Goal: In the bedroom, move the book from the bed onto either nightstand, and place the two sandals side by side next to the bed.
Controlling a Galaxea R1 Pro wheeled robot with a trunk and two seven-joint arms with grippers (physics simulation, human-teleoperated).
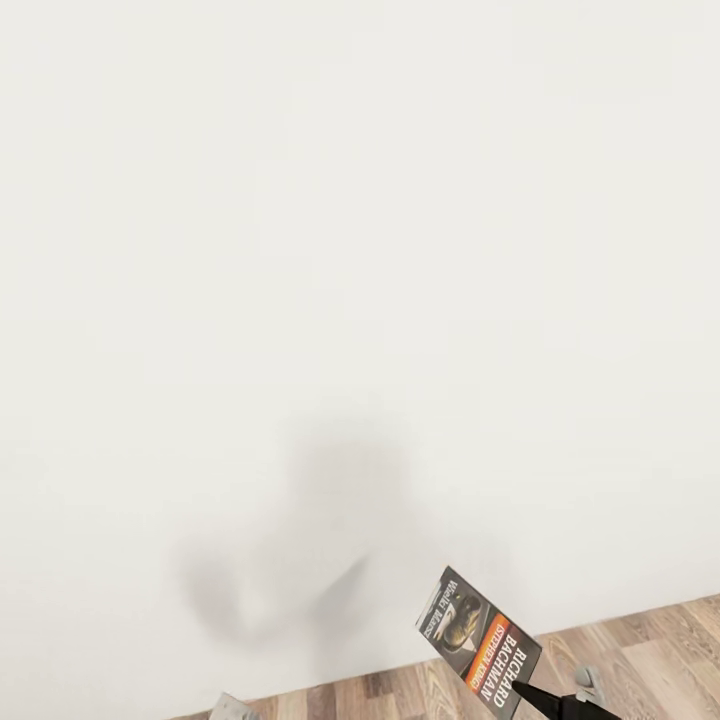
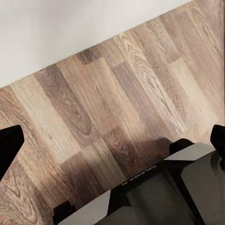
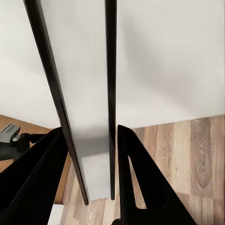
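The book, a dark-covered paperback with an orange band and white "Richard Bachman" lettering, hangs tilted above the floor at the lower right of the head view. My right gripper is shut on its lower corner. The right wrist view looks along the book edge-on, with the right gripper clamping it from both sides. My left gripper is open, its two dark fingertips wide apart over bare floor with nothing between them. The bed and the sandals are out of view; a brown wooden piece of furniture, likely the nightstand, shows at the left edge of the right wrist view.
A plain white wall stands close in front, with my shadow on it. Light wood-plank floor meets it along the bottom. My dark base lies under the left gripper.
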